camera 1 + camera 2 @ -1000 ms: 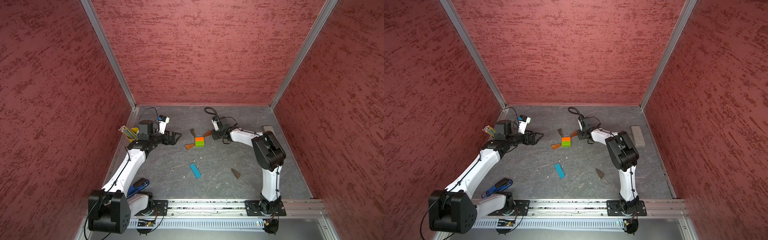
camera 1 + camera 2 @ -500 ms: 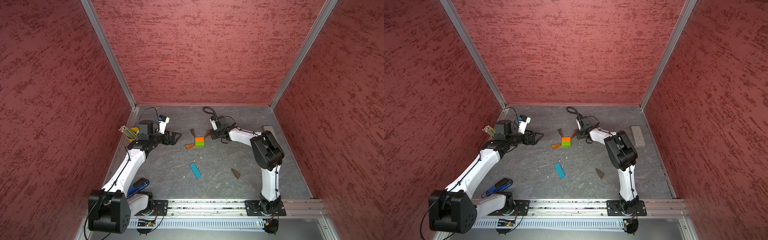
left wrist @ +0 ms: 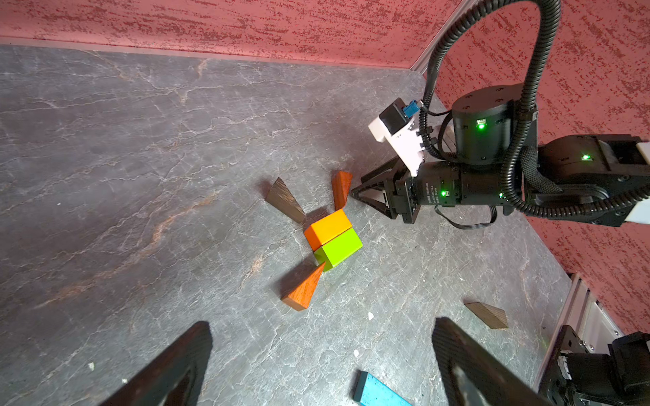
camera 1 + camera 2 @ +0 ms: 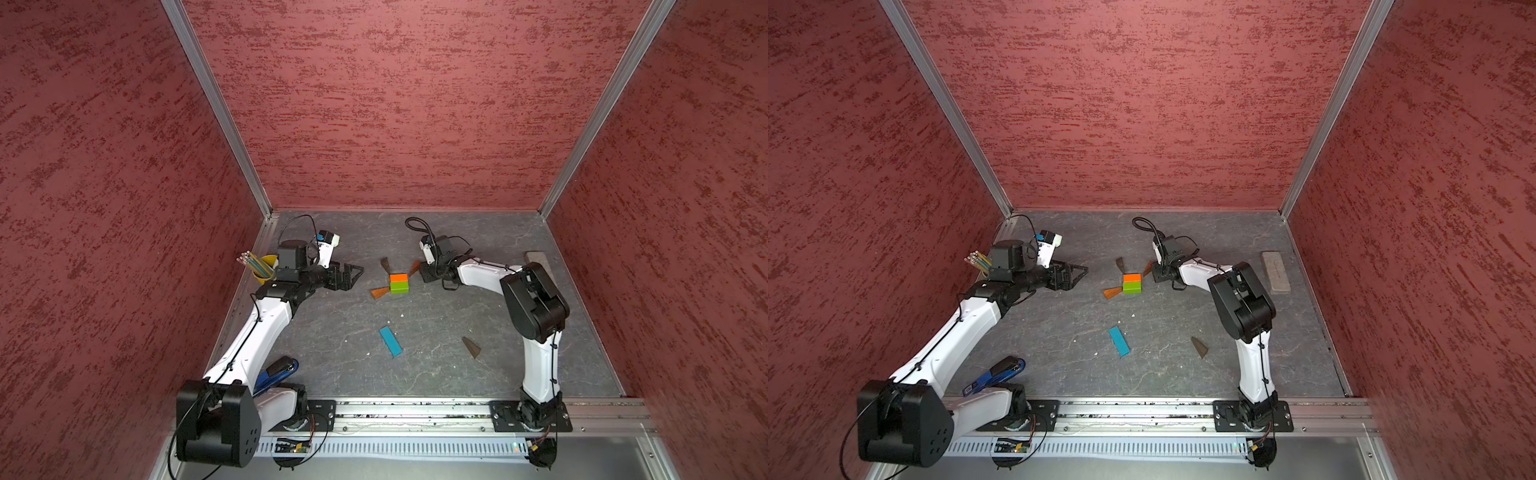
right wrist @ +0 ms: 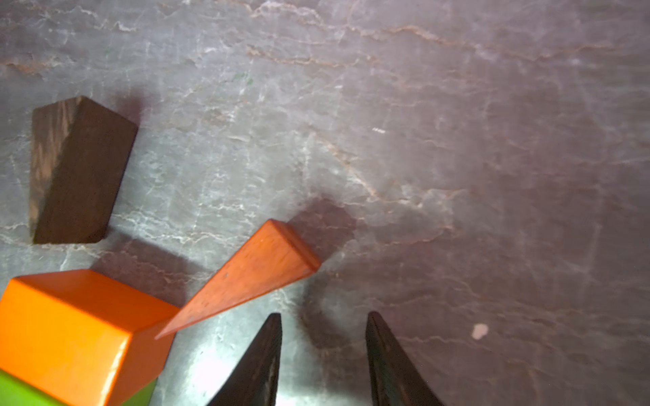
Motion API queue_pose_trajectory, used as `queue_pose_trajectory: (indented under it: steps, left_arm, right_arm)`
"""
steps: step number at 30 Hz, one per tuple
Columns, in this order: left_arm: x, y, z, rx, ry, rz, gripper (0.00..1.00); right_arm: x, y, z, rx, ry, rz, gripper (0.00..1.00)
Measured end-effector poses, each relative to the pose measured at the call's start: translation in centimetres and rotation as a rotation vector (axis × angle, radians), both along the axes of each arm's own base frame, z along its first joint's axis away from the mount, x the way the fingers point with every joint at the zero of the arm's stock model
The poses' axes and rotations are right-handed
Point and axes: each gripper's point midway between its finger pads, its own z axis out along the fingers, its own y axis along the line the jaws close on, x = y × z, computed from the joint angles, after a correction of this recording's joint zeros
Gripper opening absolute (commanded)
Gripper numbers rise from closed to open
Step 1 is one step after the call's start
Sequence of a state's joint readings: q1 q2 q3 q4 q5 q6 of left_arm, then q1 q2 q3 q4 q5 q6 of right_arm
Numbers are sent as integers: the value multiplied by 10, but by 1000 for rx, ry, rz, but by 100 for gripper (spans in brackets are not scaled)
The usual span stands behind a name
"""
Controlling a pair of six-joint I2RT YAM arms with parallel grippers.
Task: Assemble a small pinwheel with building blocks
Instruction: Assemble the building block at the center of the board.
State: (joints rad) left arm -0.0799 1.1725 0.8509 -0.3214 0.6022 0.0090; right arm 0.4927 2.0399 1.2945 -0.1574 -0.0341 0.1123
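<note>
Now the right pincer [image 5: 323,314], jaws slightly apart and empty, sits just beside the orange wedge [image 5: 246,277], whose tip touches the orange block [image 5: 70,327] of the half-built pinwheel [image 4: 400,287] on the counter [image 4: 457,307]. Best it backs straight off without brushing that wedge, then fetches the dark wedge [image 4: 471,347] lying well apart. The left pincer [image 3: 322,325] hangs wide apart, empty.

Right wrist view only catches a sliver of the green block [image 5: 17,392], the edge chops the rest. Blue bar [image 3: 380,393] runs off the left wrist view, and in a top view the pencil cup [image 4: 268,262] sits half behind the left arm [image 4: 266,328].
</note>
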Motion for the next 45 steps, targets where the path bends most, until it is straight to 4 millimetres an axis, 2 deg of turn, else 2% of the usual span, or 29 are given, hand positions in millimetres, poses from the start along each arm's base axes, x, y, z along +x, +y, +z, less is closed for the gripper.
queue_pose_trajectory:
  steps: [12,27,31,35,41,43,45]
  left_arm:
    - [0,0,0,0,0,0,100]
    - [0,0,0,2,-2,-2,100]
    - [0,-1,-1,9,-5,-7,100]
    - [2,-12,-14,61,22,-38,100]
    - [26,-48,-39,255,79,-63,98]
    - [40,-57,-40,295,120,-38,97]
    - [65,-63,-38,321,158,11,95]
  right_arm:
    - [-3,17,5,51,-5,0,46]
    - [-5,18,4,54,0,-4,47]
    - [-24,10,6,49,18,-5,47]
    - [-48,-4,24,56,13,-10,49]
    - [-67,-19,56,78,-50,-20,51]
    - [-74,-24,60,78,-64,-25,52]
    - [-84,-32,62,75,-76,-28,53]
